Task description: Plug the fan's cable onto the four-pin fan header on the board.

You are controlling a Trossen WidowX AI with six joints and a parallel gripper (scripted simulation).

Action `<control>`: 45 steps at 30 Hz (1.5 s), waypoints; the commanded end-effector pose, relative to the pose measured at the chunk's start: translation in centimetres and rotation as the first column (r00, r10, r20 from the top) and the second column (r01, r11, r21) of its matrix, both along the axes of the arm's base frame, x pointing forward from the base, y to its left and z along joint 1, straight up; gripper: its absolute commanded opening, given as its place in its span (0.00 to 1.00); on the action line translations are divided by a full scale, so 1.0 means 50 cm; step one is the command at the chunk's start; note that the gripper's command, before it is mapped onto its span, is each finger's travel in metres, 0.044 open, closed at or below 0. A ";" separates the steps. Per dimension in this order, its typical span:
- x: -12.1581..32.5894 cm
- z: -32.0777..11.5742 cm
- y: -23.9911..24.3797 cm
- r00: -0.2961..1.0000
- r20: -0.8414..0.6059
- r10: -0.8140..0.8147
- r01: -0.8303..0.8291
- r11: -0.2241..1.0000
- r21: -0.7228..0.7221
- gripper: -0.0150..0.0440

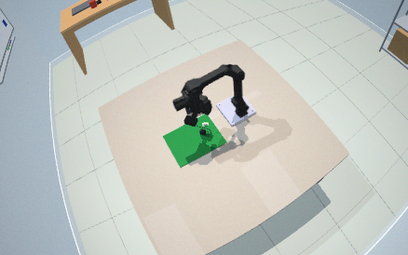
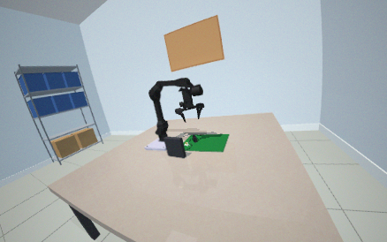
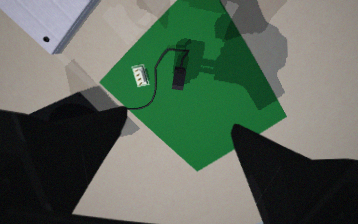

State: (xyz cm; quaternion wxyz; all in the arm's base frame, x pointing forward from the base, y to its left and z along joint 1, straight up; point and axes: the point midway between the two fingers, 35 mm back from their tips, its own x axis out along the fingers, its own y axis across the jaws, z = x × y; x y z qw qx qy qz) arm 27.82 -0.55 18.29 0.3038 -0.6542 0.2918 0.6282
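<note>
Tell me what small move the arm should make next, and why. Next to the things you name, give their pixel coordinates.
Probably shift the open fingers (image 2: 192,120) over the black plug (image 3: 178,79), staying raised for now. The plug lies on the green board (image 1: 183,145) (image 2: 215,143) (image 3: 201,130) beside the white header (image 1: 205,124) (image 3: 139,76), not on it, and in the wrist view it sits beyond the fingertips rather than between them.

Table (image 1: 210,186) (image 2: 191,185) (image 3: 146,197) — smooth, slightly glossy surface
</note>
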 end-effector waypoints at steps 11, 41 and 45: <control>0.000 -0.187 0.001 1.000 -0.010 0.010 -0.010 1.000 0.003 1.00; 0.003 -0.279 0.001 1.000 -0.010 0.010 -0.010 1.000 0.003 1.00; 0.003 -0.287 0.001 1.000 -0.010 0.010 -0.010 1.000 0.003 1.00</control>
